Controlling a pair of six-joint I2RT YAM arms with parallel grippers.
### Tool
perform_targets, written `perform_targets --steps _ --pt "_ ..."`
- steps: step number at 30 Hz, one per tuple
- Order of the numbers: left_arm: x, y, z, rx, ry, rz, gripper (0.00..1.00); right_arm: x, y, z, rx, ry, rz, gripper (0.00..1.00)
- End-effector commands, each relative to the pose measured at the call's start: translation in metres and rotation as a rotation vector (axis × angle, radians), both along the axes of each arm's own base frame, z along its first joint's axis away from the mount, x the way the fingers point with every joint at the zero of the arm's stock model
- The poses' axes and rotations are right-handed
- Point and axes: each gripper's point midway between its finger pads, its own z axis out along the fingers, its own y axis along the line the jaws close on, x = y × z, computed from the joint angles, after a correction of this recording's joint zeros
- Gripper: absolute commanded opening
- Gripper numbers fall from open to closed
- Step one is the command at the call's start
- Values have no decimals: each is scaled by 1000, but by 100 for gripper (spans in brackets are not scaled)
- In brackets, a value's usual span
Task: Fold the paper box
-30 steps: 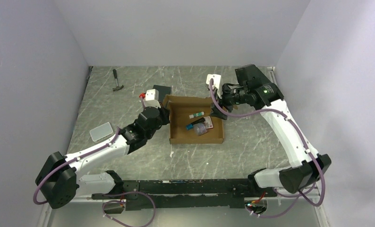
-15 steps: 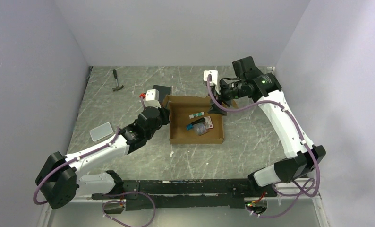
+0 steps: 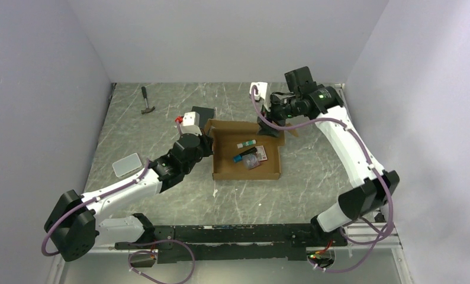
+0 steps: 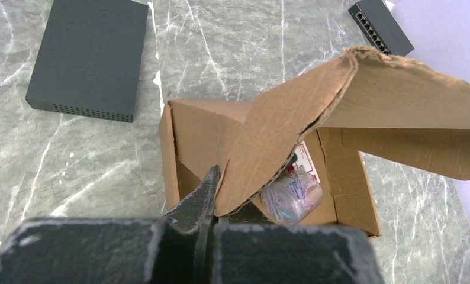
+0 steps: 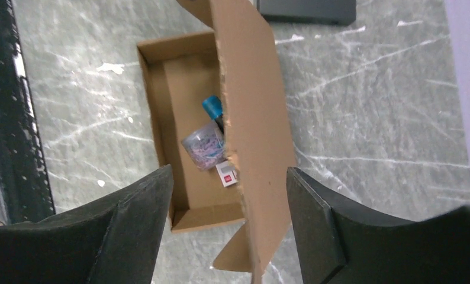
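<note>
My left pincer [image 4: 212,201] is closed tight. Its dark fingertips pinch the lower edge of a ragged-edged flap [image 4: 280,136] of the paper box [image 3: 244,172]. The flap rises away from my fingers and leans over the open box. This pincer sits at the box's left wall.

My right pincer [image 5: 228,171] stands wide and grips nothing. Its two black fingers [image 5: 138,219] lie on either side of a tall flap [image 5: 250,118] at the box's far right corner. The flap stands on edge in the gap, and I cannot tell whether either finger touches it.

The paper box is plain brown cardboard. It lies open-topped in the middle of a grey marbled table [image 3: 161,195], between my two arms. On its floor lie a clear tub of coloured clips [image 5: 204,151], a blue-capped pen [image 5: 212,107] and a small red and white card [image 5: 225,173]. A white tube [image 3: 246,144] lies nearer the far wall.

Just beyond the box's far left corner lies a flat black box [image 4: 87,56]. A second black unit with a row of ports [image 4: 380,26] shows at the upper right of my left wrist view, beyond the raised flap. A hammer [image 3: 147,102] lies at the table's far left, well apart from the box. A pale lidded container [image 3: 126,164] rests beside my left arm.
</note>
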Motion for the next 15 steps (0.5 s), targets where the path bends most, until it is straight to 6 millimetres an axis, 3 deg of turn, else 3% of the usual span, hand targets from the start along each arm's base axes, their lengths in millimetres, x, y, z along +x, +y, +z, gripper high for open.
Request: perform_targets --steps 1,5,8,11,15 --pt "-11 -3 -8 12 45 -45 0 16 1 -3 -33 -31 -15 67" --pt "-13 -3 -7 9 46 -49 1 14 -2 -15 -68 -33 10 33" --pt "-16 -1 -5 5 51 -51 11 11 -7 -23 -92 -51 26 10" --pt "-22 1 -2 -7 61 -65 24 4 -11 -31 -111 -56 53 1" --pt "-42 0 4 -27 92 -134 44 -7 -15 -44 -127 -43 78 0"
